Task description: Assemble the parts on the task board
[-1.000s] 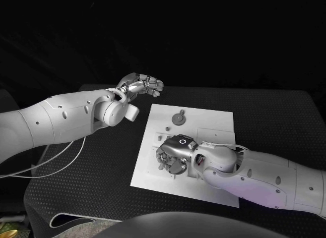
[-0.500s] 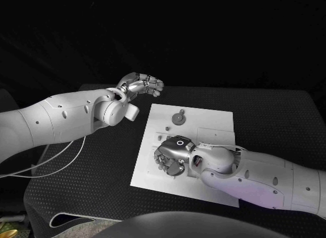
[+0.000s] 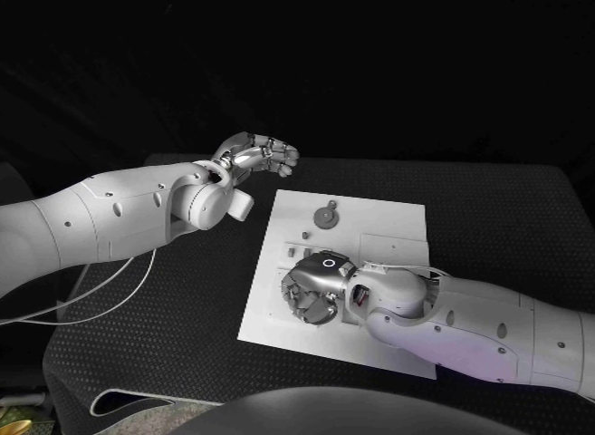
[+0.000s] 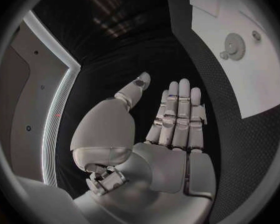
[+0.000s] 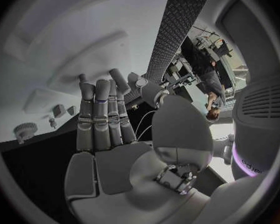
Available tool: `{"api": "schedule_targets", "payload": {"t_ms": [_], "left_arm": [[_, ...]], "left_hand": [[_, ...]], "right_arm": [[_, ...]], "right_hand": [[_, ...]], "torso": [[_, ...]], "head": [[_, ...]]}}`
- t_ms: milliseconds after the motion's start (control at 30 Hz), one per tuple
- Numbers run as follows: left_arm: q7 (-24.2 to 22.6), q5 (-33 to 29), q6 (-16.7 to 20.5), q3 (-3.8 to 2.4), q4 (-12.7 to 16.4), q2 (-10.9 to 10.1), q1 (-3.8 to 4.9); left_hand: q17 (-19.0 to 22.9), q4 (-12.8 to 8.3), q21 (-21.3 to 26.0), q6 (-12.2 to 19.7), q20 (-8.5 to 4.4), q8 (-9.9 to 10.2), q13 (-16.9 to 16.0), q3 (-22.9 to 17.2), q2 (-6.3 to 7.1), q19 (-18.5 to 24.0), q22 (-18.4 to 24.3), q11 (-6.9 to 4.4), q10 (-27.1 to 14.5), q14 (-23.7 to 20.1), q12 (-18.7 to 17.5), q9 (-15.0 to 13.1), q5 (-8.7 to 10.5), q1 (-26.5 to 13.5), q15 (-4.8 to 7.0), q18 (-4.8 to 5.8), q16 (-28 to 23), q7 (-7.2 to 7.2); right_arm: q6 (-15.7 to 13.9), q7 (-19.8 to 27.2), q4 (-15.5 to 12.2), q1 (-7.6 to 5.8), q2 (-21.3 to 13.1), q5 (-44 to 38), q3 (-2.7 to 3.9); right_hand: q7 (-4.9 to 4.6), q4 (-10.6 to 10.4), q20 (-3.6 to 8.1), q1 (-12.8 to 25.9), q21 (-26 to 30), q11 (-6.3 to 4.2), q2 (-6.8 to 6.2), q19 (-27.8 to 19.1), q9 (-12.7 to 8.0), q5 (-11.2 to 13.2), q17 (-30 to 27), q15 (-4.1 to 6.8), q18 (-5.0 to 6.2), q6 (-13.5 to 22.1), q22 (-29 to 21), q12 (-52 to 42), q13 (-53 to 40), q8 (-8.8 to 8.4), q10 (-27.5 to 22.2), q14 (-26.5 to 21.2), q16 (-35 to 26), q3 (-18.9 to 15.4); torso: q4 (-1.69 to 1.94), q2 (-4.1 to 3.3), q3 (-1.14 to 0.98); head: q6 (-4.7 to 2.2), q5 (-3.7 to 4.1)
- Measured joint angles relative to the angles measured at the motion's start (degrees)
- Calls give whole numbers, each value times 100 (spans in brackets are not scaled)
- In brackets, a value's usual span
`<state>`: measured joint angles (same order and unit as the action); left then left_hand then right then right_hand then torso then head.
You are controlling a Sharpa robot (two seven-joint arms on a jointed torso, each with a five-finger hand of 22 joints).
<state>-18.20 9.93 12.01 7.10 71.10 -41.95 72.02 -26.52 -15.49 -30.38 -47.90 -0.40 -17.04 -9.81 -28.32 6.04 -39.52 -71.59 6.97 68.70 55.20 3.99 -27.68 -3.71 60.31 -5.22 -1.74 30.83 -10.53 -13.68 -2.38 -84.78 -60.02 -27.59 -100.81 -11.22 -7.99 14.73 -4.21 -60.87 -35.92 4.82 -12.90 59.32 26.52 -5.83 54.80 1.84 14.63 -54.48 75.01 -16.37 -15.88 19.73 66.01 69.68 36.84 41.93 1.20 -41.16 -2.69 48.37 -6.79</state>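
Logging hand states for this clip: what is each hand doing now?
Left hand: open, holding nothing.
Right hand: holding a grey peg over the task board.

From the head we look steeply down on the black table [image 3: 154, 335], the task board [image 3: 376, 222] near the middle. At the left wrist we sit close behind the left hand [image 4: 171, 134], facing along it. At the right wrist we sit behind the right hand [image 5: 115, 149], close above the board. All three views share the board.
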Motion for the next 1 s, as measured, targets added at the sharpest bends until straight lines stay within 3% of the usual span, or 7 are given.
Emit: {"api": "schedule_targets", "payload": {"t_ms": [267, 633, 700, 733, 800, 833, 1000], "left_arm": [[3, 0, -2, 2, -1, 0, 1], [8, 0, -9, 1, -22, -1, 1], [9, 0, -10, 1, -25, -1, 1], [9, 0, -11, 1, -26, -3, 1], [10, 0, -13, 0, -31, -8, 1], [10, 0, -13, 0, -37, -9, 1], [10, 0, -14, 2, -74, -20, 2]], "left_hand": [[-6, 0, 0, 0, 0, 0, 0, 0, 0, 0, 1, 0, 0, 0, 0, 0, 0, 0, 0, 0, 0, 0], [-10, 0, 0, 0, 0, 0, -1, 0, 0, 0, -4, 21, -21, 0, 0, 0, 0, 0, 0, 0, 0, 0], [-11, 0, 0, 0, 0, 0, -1, 0, -1, 0, -4, 21, -21, 0, 0, 0, 0, -1, 0, 0, 0, 0], [-17, 0, 0, 0, 0, 0, -1, 0, -17, 0, -4, 21, -21, 0, 0, 3, 0, -17, 0, 0, -19, 0], [-20, 0, 0, 0, 0, 0, 1, 0, -23, 0, -4, 21, -21, 0, 0, 6, 0, -23, 0, 0, -22, 0], [-20, 14, 0, 0, 0, 0, 5, 8, -23, 0, -4, 21, -21, 0, 0, 6, 0, -23, 0, 0, -22, 0], [-27, 31, 7, 0, 0, 0, 5, -1, 7, 0, -9, 21, -21, 0, 0, 6, 0, -54, 0, 0, -22, 0]], "right_arm": [[-115, 6, 1, 2, -30, 61, -2], [-395, 17, -101, -32, -258, 199, 20], [-446, 55, -171, -83, -358, 306, 63], [-470, 78, -211, -107, -415, 378, 100], [-530, 149, -323, -176, -597, 641, 207], [-552, 183, -367, -219, -687, 791, 229], [-568, 377, -467, -539, -1147, 1756, 428]], "right_hand": [[-129, 5, -9, -60, -25, 103, -120, -9, -57, 0, -47, -94, -59, 273, 7, 140, 73, -145, -329, -8, 61, -82], [-178, -27, -9, -136, -89, 144, -242, -9, -91, 0, -12, -137, -80, 424, 4, 196, 158, -218, -532, -11, 191, -113], [-181, -23, -8, -134, -100, 149, -248, -8, -97, -11, -6, -147, -80, 446, 4, 217, 178, -234, -568, -1, 213, -129], [-226, -4, 4, -121, -177, 217, -302, 6, -118, -67, 36, -201, -46, 559, 4, 292, 235, -293, -770, 13, 297, -220], [-204, -14, 26, -121, -248, 225, -302, 28, -122, -122, 85, -227, -43, 635, 4, 307, 294, -300, -861, -15, 418, -325], [-197, -37, 34, -121, -292, 235, -302, 37, -122, -128, 106, -228, -43, 647, 5, 307, 320, -300, -869, -15, 481, -392], [-202, -97, 55, -23, -400, 186, -204, 52, -104, -127, 151, -204, -43, 642, 7, 106, 341, -267, -734, -82, 639, -550]], "torso": [[-3, 0, -8], [-4, 2, -10], [-7, 5, -10], [-9, 5, -10], [-12, 6, -10], [-15, 6, -8], [-19, 7, -4]], "head": [[-6, -1], [-27, 14], [-42, 23], [-52, 27], [-73, 41], [-88, 52], [-147, 113]]}}
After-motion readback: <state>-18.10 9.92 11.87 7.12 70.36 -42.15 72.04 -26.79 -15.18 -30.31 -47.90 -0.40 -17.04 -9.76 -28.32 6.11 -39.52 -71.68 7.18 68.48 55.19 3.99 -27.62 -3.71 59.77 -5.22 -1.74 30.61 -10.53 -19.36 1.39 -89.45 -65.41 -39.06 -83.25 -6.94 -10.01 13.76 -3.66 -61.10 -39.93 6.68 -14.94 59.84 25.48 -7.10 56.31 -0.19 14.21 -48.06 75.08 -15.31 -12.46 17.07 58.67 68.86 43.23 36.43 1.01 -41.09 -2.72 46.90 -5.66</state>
